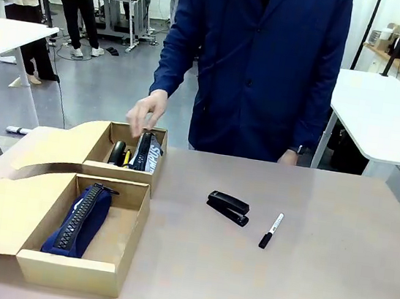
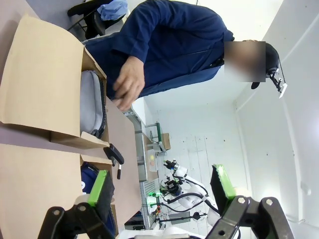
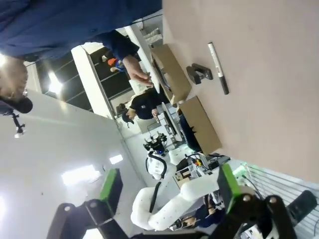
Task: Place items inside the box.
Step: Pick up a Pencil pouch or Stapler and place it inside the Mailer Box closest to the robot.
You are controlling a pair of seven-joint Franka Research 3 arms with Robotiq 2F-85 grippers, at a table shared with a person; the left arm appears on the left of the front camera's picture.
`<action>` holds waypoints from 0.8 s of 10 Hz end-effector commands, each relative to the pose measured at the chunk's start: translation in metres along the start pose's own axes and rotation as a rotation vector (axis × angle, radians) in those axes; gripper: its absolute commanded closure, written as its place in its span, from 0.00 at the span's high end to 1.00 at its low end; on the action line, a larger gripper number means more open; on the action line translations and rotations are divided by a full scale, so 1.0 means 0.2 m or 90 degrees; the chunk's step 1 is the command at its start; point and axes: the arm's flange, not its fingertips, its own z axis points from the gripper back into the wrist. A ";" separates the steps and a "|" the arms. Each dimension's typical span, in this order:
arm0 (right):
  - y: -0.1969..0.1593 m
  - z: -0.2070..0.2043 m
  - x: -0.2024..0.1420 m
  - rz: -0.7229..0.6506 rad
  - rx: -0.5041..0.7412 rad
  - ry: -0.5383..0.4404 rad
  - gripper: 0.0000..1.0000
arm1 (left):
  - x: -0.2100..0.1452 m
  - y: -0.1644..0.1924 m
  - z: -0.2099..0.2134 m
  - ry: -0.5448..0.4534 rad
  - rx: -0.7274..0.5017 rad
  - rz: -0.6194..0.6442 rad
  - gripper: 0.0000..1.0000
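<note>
jaws of the left gripper [image 2: 159, 185] and right gripper [image 3: 168, 184] stand apart, empty. navy pencil case [image 1: 78, 220] lies inside the near box [image 1: 69, 272]. person's hand [image 1: 146, 113] hovers over the narrower far box [image 1: 119, 173]. black stapler [image 1: 228, 207] and marker [image 1: 271, 230] lie on the table [image 1: 315, 283].

Matt tan cardboard box [image 1: 66, 272], navy fabric pencil case [image 1: 80, 218], glossy black plastic stapler [image 1: 228, 206].

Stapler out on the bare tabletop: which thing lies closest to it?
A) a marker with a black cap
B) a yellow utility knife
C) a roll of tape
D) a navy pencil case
A: the marker lies just beside the stapler on the table, whereas the navy pencil case sits inside the near cardboard box.
</note>
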 end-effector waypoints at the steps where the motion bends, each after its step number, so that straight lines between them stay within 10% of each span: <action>1: 0.05 0.07 -0.05 0.005 0.053 -0.005 1.00 | -0.01 -0.01 0.00 0.002 -0.009 -0.014 1.00; 8: 0.05 0.07 -0.05 0.005 0.053 -0.005 1.00 | -0.01 -0.01 0.00 0.002 -0.009 -0.014 1.00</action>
